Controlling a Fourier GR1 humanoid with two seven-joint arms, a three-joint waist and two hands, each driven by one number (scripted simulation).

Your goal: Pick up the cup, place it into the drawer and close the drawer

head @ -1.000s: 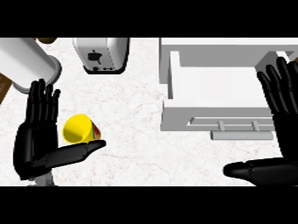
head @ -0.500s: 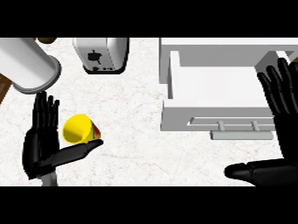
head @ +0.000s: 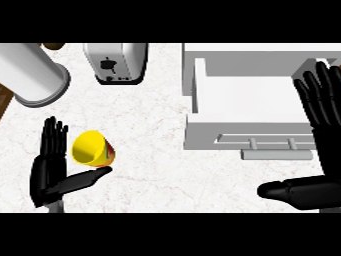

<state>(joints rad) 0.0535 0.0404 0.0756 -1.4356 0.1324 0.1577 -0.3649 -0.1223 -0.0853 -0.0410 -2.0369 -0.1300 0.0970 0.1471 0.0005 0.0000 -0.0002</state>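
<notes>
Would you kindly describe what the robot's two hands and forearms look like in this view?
The left robot hand and right robot hand are both glossy black, each with long slender fingers and a thicker thumb. Only a sliver of grey forearm shows beneath the left one at the lower edge. No cables, markings or sleeves are visible.

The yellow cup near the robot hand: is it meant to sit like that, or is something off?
The yellow cup looks upright on the counter, beside the open left robot hand. Nothing has spilled; the drawer stands open.
</notes>
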